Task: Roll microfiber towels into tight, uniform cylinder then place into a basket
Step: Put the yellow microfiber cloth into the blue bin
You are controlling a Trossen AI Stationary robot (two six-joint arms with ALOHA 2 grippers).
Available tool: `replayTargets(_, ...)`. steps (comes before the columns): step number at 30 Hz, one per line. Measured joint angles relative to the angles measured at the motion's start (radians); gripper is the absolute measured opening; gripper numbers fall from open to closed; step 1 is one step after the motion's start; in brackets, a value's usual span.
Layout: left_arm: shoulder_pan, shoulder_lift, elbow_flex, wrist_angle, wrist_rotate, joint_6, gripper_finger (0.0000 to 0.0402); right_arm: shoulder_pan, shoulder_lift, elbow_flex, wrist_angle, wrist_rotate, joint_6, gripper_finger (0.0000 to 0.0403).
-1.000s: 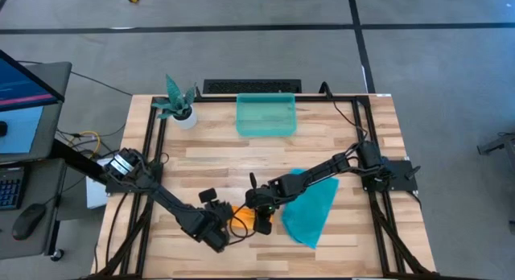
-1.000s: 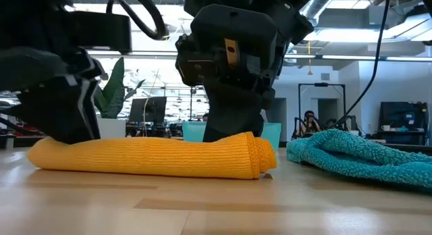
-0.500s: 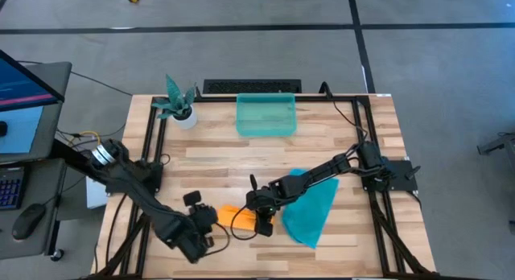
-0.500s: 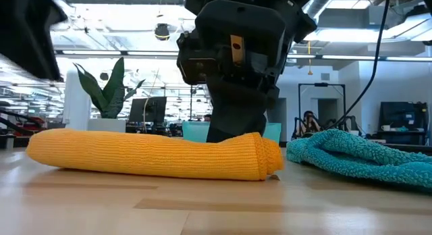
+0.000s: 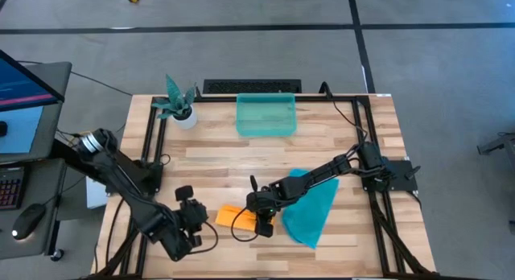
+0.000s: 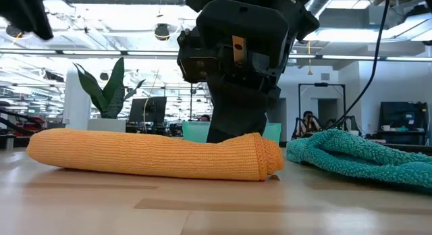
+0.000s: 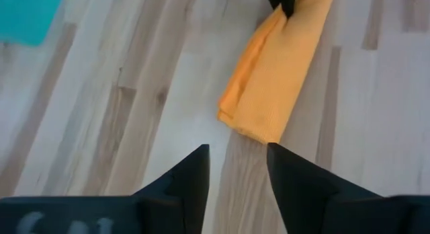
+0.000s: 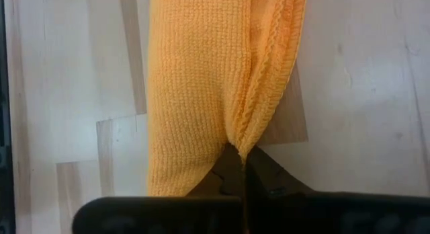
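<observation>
Right wrist view, ribbed orange towel (image 8: 201,93) roll

potted plant (image 5: 176,105) – table's far left corner | keyboard (image 5: 252,86) – behind table's far edge

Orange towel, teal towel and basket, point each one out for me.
orange towel (image 6: 152,154), low view, middle of the roll
teal towel (image 5: 311,209), high view, centre of the flat cloth
basket (image 5: 266,133), high view, near rim
</observation>
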Motion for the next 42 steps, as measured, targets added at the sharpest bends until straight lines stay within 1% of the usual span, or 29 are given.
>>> replayTargets(5, 0.027, 0.039, -0.013, 0.009, 0.068, -0.063, 0.0190, 0.004, 0.000, 0.000, 0.000, 0.004, 0.000, 0.0014)
replayTargets(7, 0.033, 0.043, -0.018, 0.003, 0.112, -0.099, 0.0206, 0.006, 0.000, 0.000, 0.000, 0.005, 0.000, 0.0012)
replayTargets(9, 0.032, 0.043, -0.025, -0.006, 0.167, -0.097, 0.0215, 0.006, 0.000, 0.000, 0.000, 0.005, 0.000, 0.0011)
replayTargets(12, 0.031, 0.039, -0.023, -0.104, 0.199, -0.128, 0.0219, 0.007, 0.000, 0.000, 0.001, 0.005, 0.000, 0.0013)
replayTargets(15, 0.033, 0.002, -0.020, -0.249, 0.195, -0.203, 0.0216, 0.007, 0.000, 0.000, 0.000, 0.005, 0.000, 0.0014)
replayTargets(17, 0.032, -0.037, -0.020, -0.318, 0.173, -0.237, 0.0212, 0.007, 0.000, 0.000, 0.000, 0.005, 0.000, 0.0013)
replayTargets(19, 0.032, -0.089, -0.020, -0.360, 0.138, -0.261, 0.0208, 0.007, 0.000, 0.000, 0.000, 0.004, 0.000, 0.0011)
replayTargets(22, 0.027, -0.196, -0.044, -0.351, 0.052, -0.292, 0.0202, 0.007, 0.000, 0.000, 0.000, 0.004, -0.001, 0.0013)
replayTargets(24, 0.024, -0.269, -0.082, -0.289, -0.005, -0.308, 0.0199, 0.007, 0.000, 0.000, 0.000, 0.004, -0.002, 0.0014)
replayTargets(25, 0.024, -0.303, -0.109, -0.229, -0.030, -0.308, 0.0198, 0.007, 0.000, 0.000, 0.000, 0.004, -0.002, 0.0014)
replayTargets(28, 0.026, -0.389, -0.225, 0.004, -0.071, -0.268, 0.0197, 0.007, 0.000, 0.000, 0.000, 0.001, -0.008, 0.0012)
replayTargets(30, 0.033, -0.424, -0.316, 0.201, -0.076, -0.210, 0.0197, 0.008, 0.000, 0.000, -0.001, -0.002, -0.008, 0.0012)
replayTargets(34, 0.046, -0.446, -0.476, 0.553, -0.029, -0.099, 0.0197, 0.008, 0.000, 0.000, -0.001, -0.004, -0.009, 0.0014)
replayTargets(36, 0.057, -0.445, -0.538, 0.691, 0.004, -0.066, 0.0197, 0.008, 0.000, 0.000, -0.001, -0.003, -0.009, 0.0014)
replayTargets(39, 0.082, -0.438, -0.606, 0.833, 0.039, -0.058, 0.0197, 0.008, 0.000, 0.000, 0.000, -0.003, -0.009, 0.0013)
replayTargets(42, 0.101, -0.438, -0.639, 0.874, 0.042, -0.063, 0.0205, 0.008, 0.000, -0.001, 0.001, -0.003, -0.008, 0.0014)
